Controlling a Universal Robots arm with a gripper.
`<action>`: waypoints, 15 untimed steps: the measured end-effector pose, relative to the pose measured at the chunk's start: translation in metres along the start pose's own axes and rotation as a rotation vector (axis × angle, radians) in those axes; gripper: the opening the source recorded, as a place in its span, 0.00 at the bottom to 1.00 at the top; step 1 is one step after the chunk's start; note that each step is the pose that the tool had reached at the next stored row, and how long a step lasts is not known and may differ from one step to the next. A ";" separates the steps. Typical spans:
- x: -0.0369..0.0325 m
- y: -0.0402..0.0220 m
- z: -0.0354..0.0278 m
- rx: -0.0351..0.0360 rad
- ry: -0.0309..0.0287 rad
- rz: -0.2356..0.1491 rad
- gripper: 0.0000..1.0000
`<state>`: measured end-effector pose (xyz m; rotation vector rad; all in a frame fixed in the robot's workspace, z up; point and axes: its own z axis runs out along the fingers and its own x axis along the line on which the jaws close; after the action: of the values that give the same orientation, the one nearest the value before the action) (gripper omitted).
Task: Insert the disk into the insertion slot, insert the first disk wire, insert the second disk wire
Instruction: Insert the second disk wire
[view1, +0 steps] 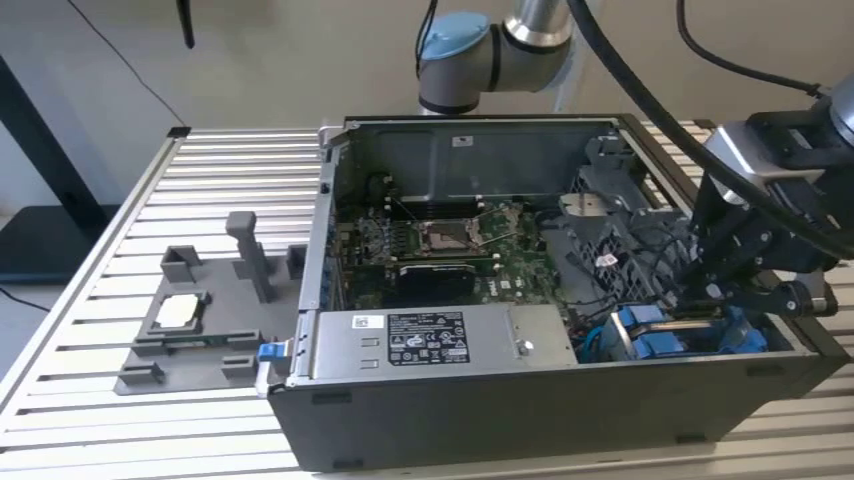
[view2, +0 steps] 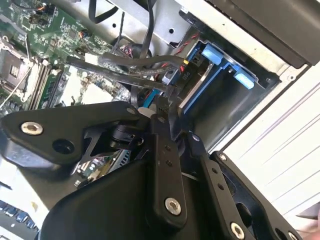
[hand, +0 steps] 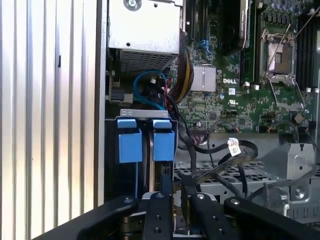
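One open computer case (view1: 534, 400) sits on a slatted metal table (view1: 214, 180), its green motherboard (view1: 441, 240) facing up. Along the near wall lies a long silver box (view1: 427, 345) with a printed label. At the exterior view's right, the robot arm (view1: 787, 200) reaches down into the case's corner, where the disk (view1: 667, 335) stands on edge inside the dark drive cage (hand: 112, 165), its blue end tabs (hand: 147, 142) showing in the first wrist view. The gripper (view2: 172, 112) hangs just at the disk's connector end among black cables (view2: 125, 67); its fingers are slightly apart. Outside the case, a grey tray (view1: 187, 335) holds a small square chip (view1: 178, 312).
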<state>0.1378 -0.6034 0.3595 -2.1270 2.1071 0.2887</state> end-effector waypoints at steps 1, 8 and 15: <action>-0.0004 0.0001 -0.0015 0.0002 -0.0002 0.000 0.23; -0.0029 0.0004 -0.0098 0.0006 0.0062 0.003 0.23; -0.0078 0.0005 -0.0104 0.0004 0.0941 0.007 0.11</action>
<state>0.1377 -0.5982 0.3714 -2.1745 2.1646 0.1924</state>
